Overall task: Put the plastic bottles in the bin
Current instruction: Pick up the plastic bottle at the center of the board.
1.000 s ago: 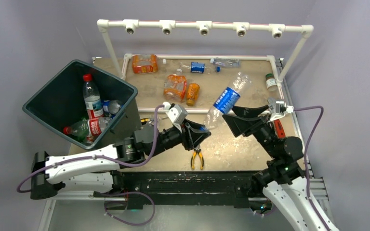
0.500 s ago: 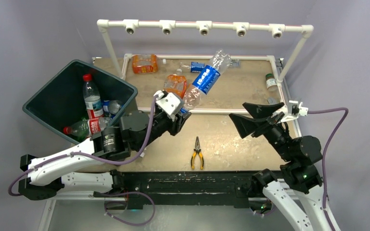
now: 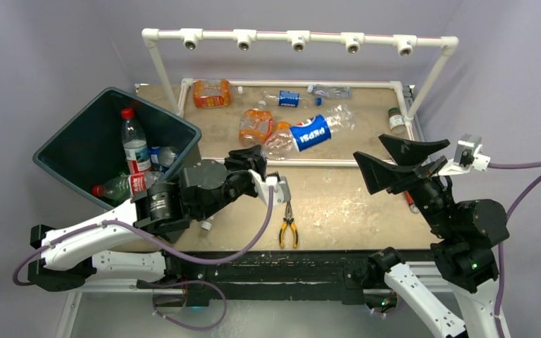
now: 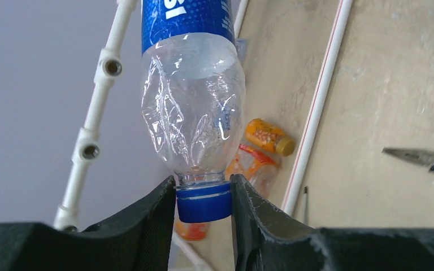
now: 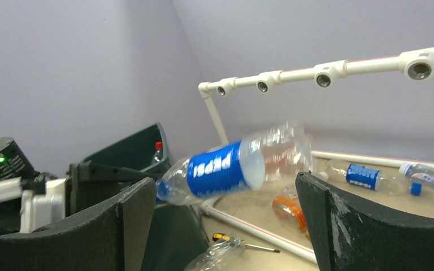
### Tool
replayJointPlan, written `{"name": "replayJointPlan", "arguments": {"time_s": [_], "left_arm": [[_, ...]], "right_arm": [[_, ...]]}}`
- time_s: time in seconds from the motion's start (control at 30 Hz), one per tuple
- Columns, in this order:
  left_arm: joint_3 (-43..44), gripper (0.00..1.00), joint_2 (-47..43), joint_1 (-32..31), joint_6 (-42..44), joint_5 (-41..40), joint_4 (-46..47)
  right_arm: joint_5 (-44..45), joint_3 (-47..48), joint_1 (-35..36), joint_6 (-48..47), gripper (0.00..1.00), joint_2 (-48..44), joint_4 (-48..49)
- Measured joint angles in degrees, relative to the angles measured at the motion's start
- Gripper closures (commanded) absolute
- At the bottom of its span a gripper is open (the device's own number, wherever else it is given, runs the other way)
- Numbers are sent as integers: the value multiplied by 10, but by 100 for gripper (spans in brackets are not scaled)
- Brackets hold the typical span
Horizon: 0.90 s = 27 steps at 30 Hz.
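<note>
The bin [image 3: 77,141] holds at least three bottles [image 3: 135,144]. The left claw [image 4: 203,195] is clamped on the cap of a blue-labelled bottle [image 4: 192,113]. The right claw [image 3: 370,148] stands apart, empty.

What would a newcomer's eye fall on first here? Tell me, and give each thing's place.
The crumpled clear plastic bottle with a blue label, held by its blue cap in the left gripper, hangs in the air above the middle of the table. Left of it the large dark teal plastic bin stands tilted with several bottles inside; on the right, the right gripper stands wide open and empty.
</note>
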Motion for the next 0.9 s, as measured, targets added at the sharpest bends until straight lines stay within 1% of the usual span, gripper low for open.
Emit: {"name": "replayJointPlan", "arguments": {"time_s": [0.1, 0.23, 0.37, 0.47, 0.57, 0.73, 0.9], "left_arm": [[-3, 100, -10, 0, 101, 36, -39], [17, 100, 19, 0, 161, 65, -116], [57, 100, 78, 0, 166, 111, -208], [87, 100, 116, 0, 160, 153, -270], [111, 100, 144, 0, 150, 208, -323], [112, 100, 134, 12, 148, 283, -343], [126, 100, 126, 24, 148, 303, -366]], "right_arm": [[-1, 4, 0, -16, 3, 0, -4], [-5, 3, 0, -39, 3, 0, -31], [-24, -4, 0, -63, 4, 0, -55], [-73, -21, 2, -78, 4, 0, -65], [-141, -50, 4, -85, 4, 0, -70], [-187, -107, 9, -92, 3, -13, -77], [-228, -150, 27, -99, 4, -38, -79]]}}
